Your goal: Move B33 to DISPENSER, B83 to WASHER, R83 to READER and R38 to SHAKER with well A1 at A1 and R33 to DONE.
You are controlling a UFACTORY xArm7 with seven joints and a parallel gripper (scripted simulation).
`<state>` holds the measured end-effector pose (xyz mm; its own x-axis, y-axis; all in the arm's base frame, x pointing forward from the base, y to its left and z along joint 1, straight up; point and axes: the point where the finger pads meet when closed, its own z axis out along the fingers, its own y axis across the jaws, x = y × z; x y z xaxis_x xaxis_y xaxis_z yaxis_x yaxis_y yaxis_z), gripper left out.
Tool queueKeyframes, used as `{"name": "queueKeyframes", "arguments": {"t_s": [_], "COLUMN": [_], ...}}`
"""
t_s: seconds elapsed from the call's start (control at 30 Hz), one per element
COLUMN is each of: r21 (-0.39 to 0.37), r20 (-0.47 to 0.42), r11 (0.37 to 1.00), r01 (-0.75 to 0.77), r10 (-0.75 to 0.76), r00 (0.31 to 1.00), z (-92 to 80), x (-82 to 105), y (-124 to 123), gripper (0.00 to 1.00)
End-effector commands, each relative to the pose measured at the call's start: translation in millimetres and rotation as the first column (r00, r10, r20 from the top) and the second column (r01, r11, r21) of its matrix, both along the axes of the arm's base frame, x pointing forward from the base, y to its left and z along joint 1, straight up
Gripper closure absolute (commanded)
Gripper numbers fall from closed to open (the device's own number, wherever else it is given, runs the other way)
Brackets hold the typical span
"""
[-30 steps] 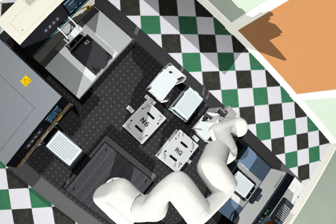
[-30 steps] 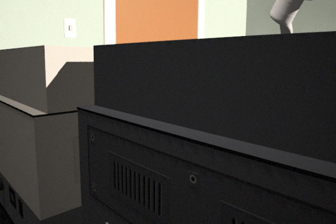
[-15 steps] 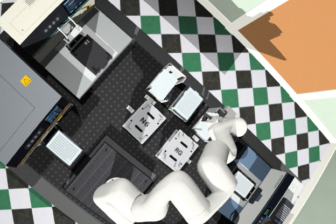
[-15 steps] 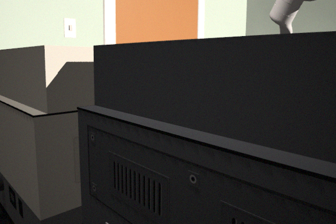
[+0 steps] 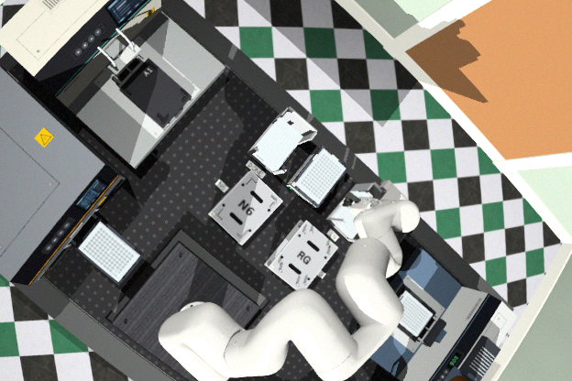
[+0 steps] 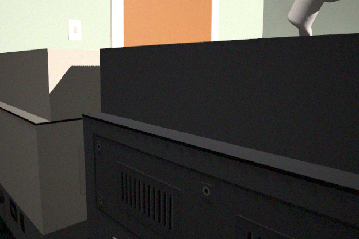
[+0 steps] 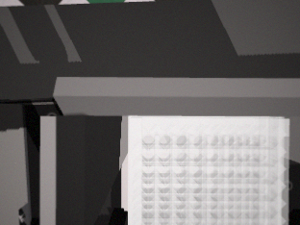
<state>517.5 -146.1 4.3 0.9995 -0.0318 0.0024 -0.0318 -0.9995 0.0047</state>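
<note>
The dark dotted worktop carries everything. A big grey instrument fills its left side, with a white well plate lying flat on the tray in front of it. Beside that stands a cream instrument, whose dark nest is marked A1 at one corner and holds no plate. The white arm bends across the lower middle of the worktop; from the exterior view only its upper links show above a dark housing. A blue-housed instrument sits at the right end, partly under the arm, with a second plate seated on it. Two grey nests lie in the middle, N6 and RG, both without plates. Just beyond them stand two racks, one and the other side by side, each with a plate down inside, and. The pincer hangs between the racks and the blue instrument, released wide and holding nothing. Under it lies another white plate, which the wrist view shows square-on beside a grey bar. No plate's label can be read in any view.
</note>
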Motion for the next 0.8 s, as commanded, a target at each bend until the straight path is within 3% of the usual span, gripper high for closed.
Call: {"name": "queueKeyframes", "arguments": {"t_s": [0.0, 0.77], "r21": [-0.001, -0.001], "r20": [0.005, 0.005], "r11": [1.0, 1.0], "r01": [0.0, 0.0], "r10": [0.0, 0.0], "r00": [1.0, 1.0], "z": [1.2, -1.1], "x": [1.8, 1.9], "y": [-0.6, -0.6], "gripper": [0.0, 0.0]}}
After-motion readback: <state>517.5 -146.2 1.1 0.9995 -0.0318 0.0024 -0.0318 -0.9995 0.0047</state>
